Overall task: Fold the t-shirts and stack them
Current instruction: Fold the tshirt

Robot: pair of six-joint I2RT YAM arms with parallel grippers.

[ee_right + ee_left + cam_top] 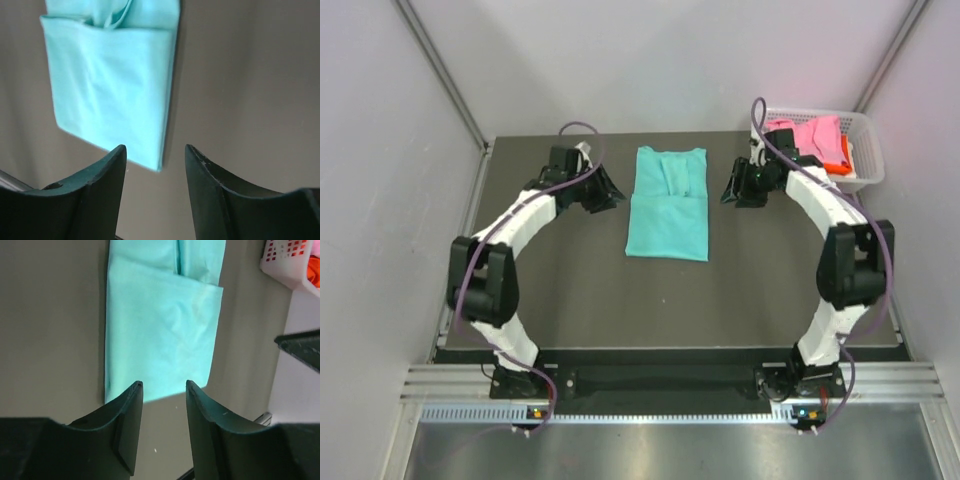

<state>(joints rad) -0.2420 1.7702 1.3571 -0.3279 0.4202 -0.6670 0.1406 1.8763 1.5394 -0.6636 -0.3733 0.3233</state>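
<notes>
1. The teal t-shirt [667, 203] lies flat on the far middle of the table [650, 310]. It is folded into a narrow, upright rectangle, with its near half doubled over as a smooth, square-edged panel.
2. Its cloth is soft and matte. The near panel shows faint wrinkles, and the far part shows lengthwise creases where the sides are tucked inward.
3. The left end effector [608, 192] hovers just beside the shirt's left edge, with its dark, curved fingers apart and nothing between them.
4. The right end effector [730, 188] hangs near the shirt's right edge. It is likewise spread and empty, and a bare strip of table separates it from the cloth.
5. The table is a dark, dull slab.
6. A white plastic lattice basket [867, 150] stands at the far right corner, behind the right arm.
7. A crumpled pink t-shirt [815, 133] is heaped in the basket, with an orange t-shirt [836, 156] showing at its near-right side.
8. Pale walls close in on three sides.
</notes>
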